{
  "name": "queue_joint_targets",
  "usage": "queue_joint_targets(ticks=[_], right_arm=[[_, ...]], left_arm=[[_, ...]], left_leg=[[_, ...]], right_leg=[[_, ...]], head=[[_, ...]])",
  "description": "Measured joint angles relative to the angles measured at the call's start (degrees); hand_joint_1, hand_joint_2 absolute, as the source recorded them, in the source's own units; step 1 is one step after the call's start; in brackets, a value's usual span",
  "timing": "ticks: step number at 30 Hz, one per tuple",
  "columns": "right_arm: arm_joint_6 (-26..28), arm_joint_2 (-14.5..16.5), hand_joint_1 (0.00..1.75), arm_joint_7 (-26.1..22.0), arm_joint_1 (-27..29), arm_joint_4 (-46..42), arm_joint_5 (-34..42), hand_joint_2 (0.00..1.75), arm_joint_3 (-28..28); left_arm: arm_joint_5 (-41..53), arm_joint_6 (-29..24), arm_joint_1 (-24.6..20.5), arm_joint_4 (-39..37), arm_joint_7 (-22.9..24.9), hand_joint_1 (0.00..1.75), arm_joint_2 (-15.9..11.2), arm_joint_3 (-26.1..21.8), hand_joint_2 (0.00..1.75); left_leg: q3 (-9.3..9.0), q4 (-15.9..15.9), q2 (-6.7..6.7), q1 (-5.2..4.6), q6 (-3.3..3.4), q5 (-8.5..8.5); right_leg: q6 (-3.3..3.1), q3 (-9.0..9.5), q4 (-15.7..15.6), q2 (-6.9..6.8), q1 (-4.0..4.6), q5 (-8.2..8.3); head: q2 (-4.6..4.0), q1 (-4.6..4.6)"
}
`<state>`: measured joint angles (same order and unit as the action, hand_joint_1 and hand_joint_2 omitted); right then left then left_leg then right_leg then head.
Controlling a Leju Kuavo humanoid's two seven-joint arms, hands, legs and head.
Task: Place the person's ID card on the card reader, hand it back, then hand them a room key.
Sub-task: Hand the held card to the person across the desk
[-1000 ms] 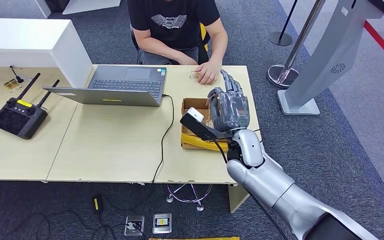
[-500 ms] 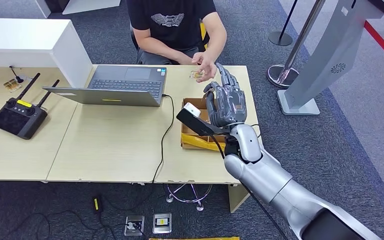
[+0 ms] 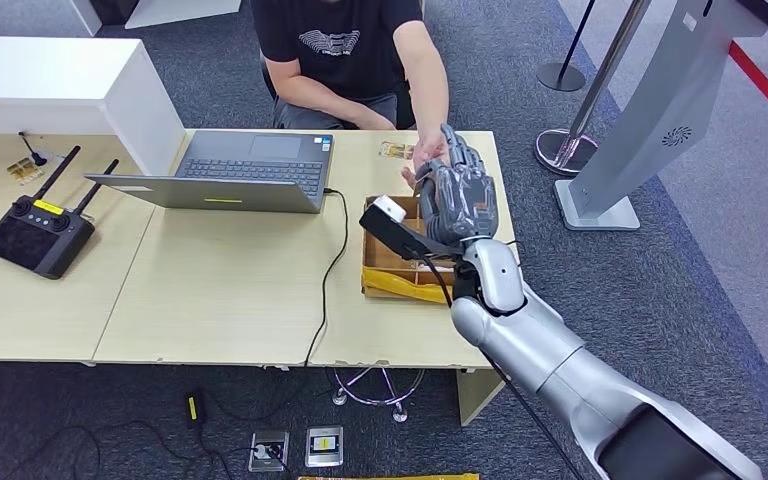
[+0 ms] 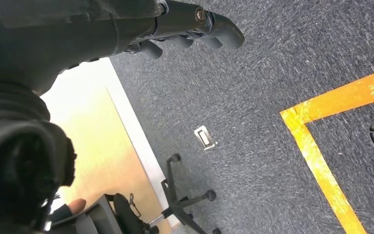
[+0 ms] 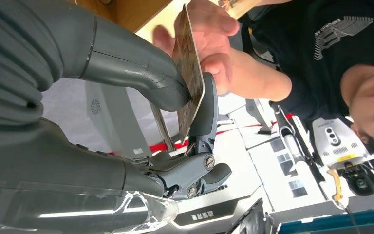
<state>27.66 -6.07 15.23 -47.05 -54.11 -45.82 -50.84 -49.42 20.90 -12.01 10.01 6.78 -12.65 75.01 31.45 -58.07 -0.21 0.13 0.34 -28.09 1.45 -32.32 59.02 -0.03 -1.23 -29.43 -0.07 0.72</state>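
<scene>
Card (image 5: 189,73) was pinched between the right hand's (image 3: 457,195) thumb and finger, meeting the person's hand (image 5: 209,46); release once they grip.

The right hand (image 5: 126,112) looked matt grey plastic; its arm (image 3: 550,350) was smooth, glossy silver; the desk (image 3: 220,290) was pale wood laminate; the carpet (image 4: 253,97) was rough grey pile; the card (image 5: 189,73) had a slight sheen.
</scene>
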Motion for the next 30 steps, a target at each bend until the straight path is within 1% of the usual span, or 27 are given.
queue_joint_targets(ticks=[2, 3, 6, 7, 16, 25, 30], right_arm=[[-0.2, 0.1, 1.75, 0.2, 0.0, 0.4, -0.1, 1.75, 0.0], [-0.3, 0.1, 1.45, 0.3, 0.0, 0.6, -0.1, 1.75, 0.0], [-0.6, 0.1, 0.14, 0.5, 0.0, 1.2, -0.4, 0.44, 0.0], [-0.8, 0.1, 0.00, 0.5, 0.0, 1.4, -0.5, 0.00, 0.0], [-2.7, 0.4, 0.00, 0.4, 0.0, 2.7, -2.1, 0.00, 0.0], [-2.8, 0.6, 0.00, 0.1, 0.0, 4.0, -2.5, 0.00, 0.0], [-3.1, -0.9, 0.00, 1.0, 0.1, 4.6, -0.8, 0.00, 1.7]], left_arm=[[0.2, 0.0, 0.0, 0.0, 0.0, 0.00, 0.0, 0.0, 0.00], [0.2, 0.0, 0.0, 0.0, 0.0, 0.00, 0.0, 0.0, 0.00], [0.3, 0.0, 0.0, 0.0, 0.1, 0.00, 0.0, 0.0, 0.00], [0.3, 0.0, 0.0, 0.0, 0.2, 0.00, 0.0, 0.0, 0.00], [0.3, 0.0, 0.0, 0.0, 1.1, 0.00, 0.0, 0.0, 0.00], [0.1, 0.0, 0.0, 0.0, 1.0, 0.00, 0.1, 0.0, 0.00], [0.1, 0.0, 0.2, 0.0, 1.0, 0.00, 0.2, 0.0, 0.00]], left_leg=[[0.00, 0.0, 0.00, 0.00, 0.00, 0.00], [0.00, 0.0, 0.00, 0.00, 0.00, 0.00], [0.00, 0.0, 0.00, 0.00, 0.00, 0.00], [0.00, 0.0, 0.00, 0.00, 0.00, 0.00], [0.00, 0.0, 0.00, 0.01, 0.00, 0.00], [-0.01, 0.0, 0.01, 0.00, 0.00, 0.00], [-0.02, 0.0, 0.01, -0.01, 0.00, 0.00]], right_leg=[[0.00, 0.00, 0.0, 0.00, 0.00, 0.00], [0.00, 0.00, 0.0, 0.00, 0.00, 0.00], [0.00, 0.00, 0.0, 0.00, 0.00, 0.00], [0.00, 0.00, 0.0, 0.00, 0.00, 0.00], [0.00, 0.00, 0.0, 0.00, 0.01, 0.00], [0.00, 0.00, 0.0, 0.01, 0.01, 0.00], [0.00, -0.02, 0.0, 0.00, 0.00, 0.01]], head=[[0.00, 0.00], [0.00, 0.00], [0.00, 0.01], [0.00, 0.01], [0.00, -0.01], [0.00, 0.00], [0.00, 0.00]])
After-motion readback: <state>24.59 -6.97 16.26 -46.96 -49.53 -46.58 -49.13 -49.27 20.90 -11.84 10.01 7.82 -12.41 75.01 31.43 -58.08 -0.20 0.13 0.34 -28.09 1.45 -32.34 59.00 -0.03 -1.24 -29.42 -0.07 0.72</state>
